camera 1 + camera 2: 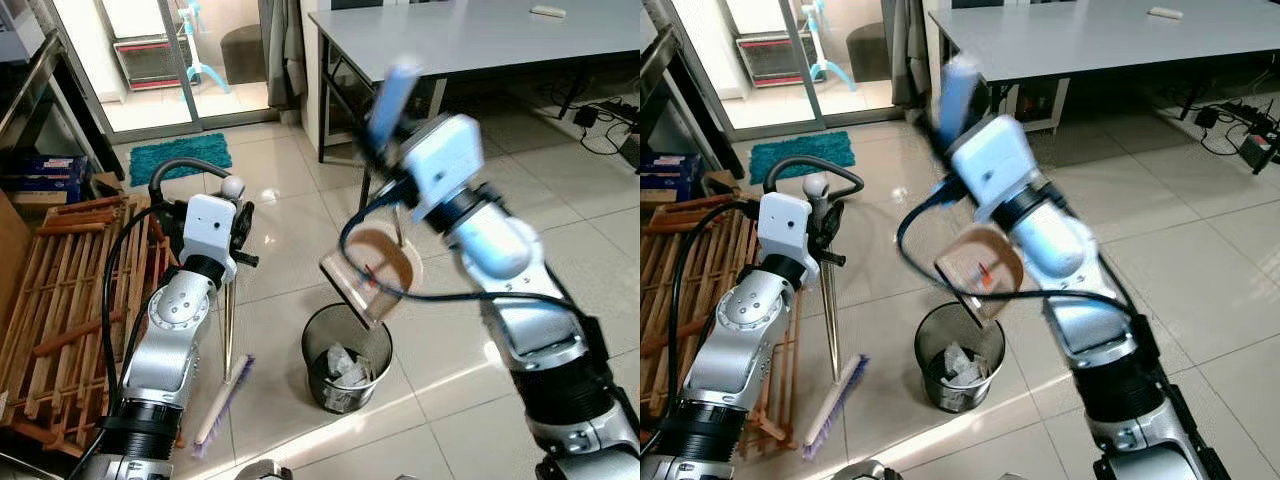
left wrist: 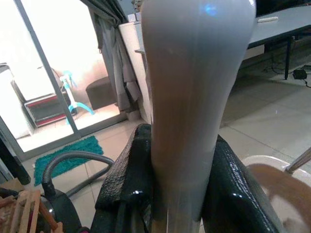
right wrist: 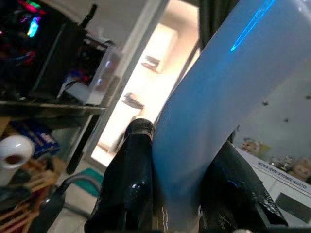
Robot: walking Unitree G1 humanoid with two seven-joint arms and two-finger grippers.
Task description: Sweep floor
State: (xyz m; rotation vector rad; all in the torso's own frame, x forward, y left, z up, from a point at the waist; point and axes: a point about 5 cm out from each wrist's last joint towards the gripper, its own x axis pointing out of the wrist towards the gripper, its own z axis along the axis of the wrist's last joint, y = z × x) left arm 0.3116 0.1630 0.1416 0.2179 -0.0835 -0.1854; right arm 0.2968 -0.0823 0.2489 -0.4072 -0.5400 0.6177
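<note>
Gripping: right gripper (image 3: pixel 170 194) clenched on the pale blue dustpan handle (image 1: pixel 392 100); black fingers (image 3: pixel 127 179) press both sides.
Dustpan: dustpan (image 1: pixel 372 272) tilted over the bin, tray mouth facing down toward it, just above the rim.
Left gripper: left gripper (image 2: pixel 170 194) clamped around the grey broom handle (image 2: pixel 194 97), knob at the top.
Broom: broom (image 1: pixel 226 395) upright, bristle head resting on tiles left of the bin.
Bin: black mesh bin (image 1: pixel 346 358) on the floor between both arms, crumpled waste inside.
Surroundings: wooden slatted rack (image 1: pixel 60 300) beside the left arm; teal mat (image 1: pixel 180 157) near the glass door; grey table (image 1: pixel 470 35) beyond; cables (image 1: pixel 600 120) on the floor at far right.
</note>
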